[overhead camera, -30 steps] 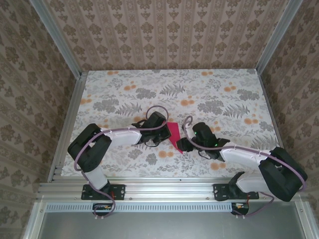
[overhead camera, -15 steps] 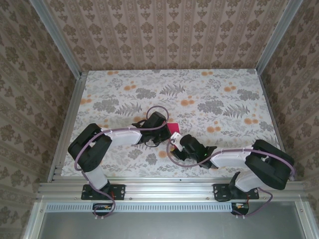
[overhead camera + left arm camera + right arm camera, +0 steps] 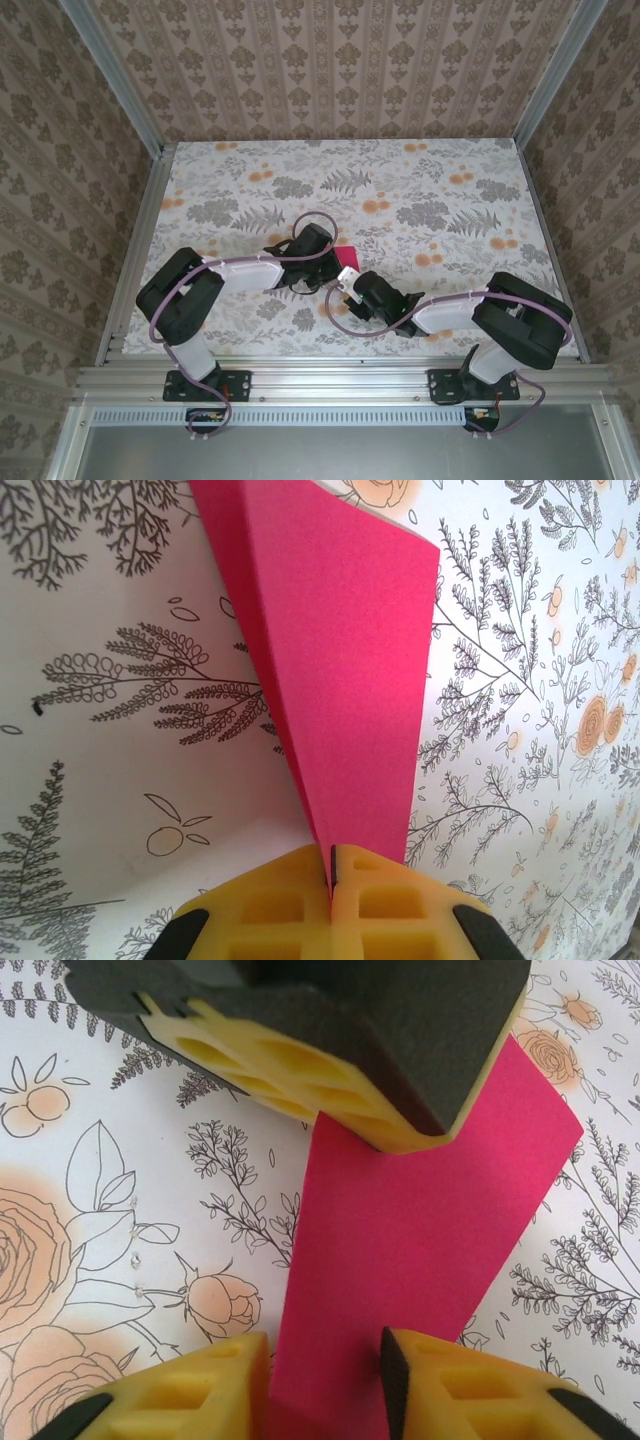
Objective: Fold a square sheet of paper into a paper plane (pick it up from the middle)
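Paper plane (image 3: 345, 680), left gripper (image 3: 332, 865) clamped on its folded edge, right gripper (image 3: 325, 1352) parted astride it

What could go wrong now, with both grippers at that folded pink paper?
1. The right gripper straddles the folded paper flat-face-on with its jaws apart. Closing might buckle the sheet edgewise instead of pinching it.
2. The left gripper is shut on just the folded edge, so a pull by the right arm could slip or tear it.

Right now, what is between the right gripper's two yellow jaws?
The pink paper runs between the jaws of the right gripper, which stand apart beside it; the right wrist view shows this.
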`<state>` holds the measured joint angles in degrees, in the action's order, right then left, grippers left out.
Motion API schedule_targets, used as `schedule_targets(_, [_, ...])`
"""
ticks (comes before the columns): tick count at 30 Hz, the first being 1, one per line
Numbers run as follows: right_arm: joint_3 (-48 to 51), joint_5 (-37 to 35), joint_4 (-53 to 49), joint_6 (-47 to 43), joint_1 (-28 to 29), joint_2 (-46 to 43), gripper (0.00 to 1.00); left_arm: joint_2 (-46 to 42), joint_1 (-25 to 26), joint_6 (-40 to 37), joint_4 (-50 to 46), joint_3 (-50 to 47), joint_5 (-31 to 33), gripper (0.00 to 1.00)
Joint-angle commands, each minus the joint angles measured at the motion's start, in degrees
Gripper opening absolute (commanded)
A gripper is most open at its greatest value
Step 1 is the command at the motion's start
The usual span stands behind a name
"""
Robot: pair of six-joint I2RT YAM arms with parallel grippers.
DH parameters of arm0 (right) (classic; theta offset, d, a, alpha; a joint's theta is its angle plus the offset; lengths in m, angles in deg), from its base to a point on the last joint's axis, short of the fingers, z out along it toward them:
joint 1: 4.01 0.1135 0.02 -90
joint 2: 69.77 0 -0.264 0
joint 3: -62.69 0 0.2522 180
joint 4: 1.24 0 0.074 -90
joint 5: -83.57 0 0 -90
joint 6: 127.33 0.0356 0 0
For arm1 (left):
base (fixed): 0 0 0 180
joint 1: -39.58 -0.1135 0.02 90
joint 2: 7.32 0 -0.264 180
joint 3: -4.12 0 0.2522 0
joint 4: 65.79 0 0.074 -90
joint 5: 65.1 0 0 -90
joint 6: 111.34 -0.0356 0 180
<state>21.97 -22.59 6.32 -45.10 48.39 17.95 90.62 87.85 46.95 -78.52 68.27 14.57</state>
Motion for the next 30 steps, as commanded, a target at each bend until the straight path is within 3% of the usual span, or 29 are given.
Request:
schedule_targets(1, [-1.3,-1.6,1.9,-0.2,0.4,1.3,0.31,-0.2,-0.3,-0.6,-1.2,1.2,-0.6,0.05])
schedule_targets(7, [-1.0,-1.2,2.0,2.5,0.4,1.7,0.19,-0.2,-0.2,-0.6,-1.4,1.2,-0.7,0.06])
schedule_targets(14, [-0.5,-1.0,1.7,5.3,0.3,1.7,0.13,-0.3,-0.3,-0.5,-1.5,1.2,-0.6,0.07])
schedule_targets(18, [-0.5,-0.5,2.0,6.9,0.2,1.6,0.06,-0.7,-0.3,-0.4,-1.9,0.9,-0.2,0.12])
schedule_targets(21, [0.3,2.7,2.9,11.0,-1.3,1.7,0.0,-2.0,-0.3,-0.7,-1.9,0.2,0.8,0.23])
schedule_targets(30, [3.5,24.9,11.7,27.2,-11.7,2.7,0.0,-9.2,-1.1,-3.7,-1.0,-3.5,4.1,0.62])
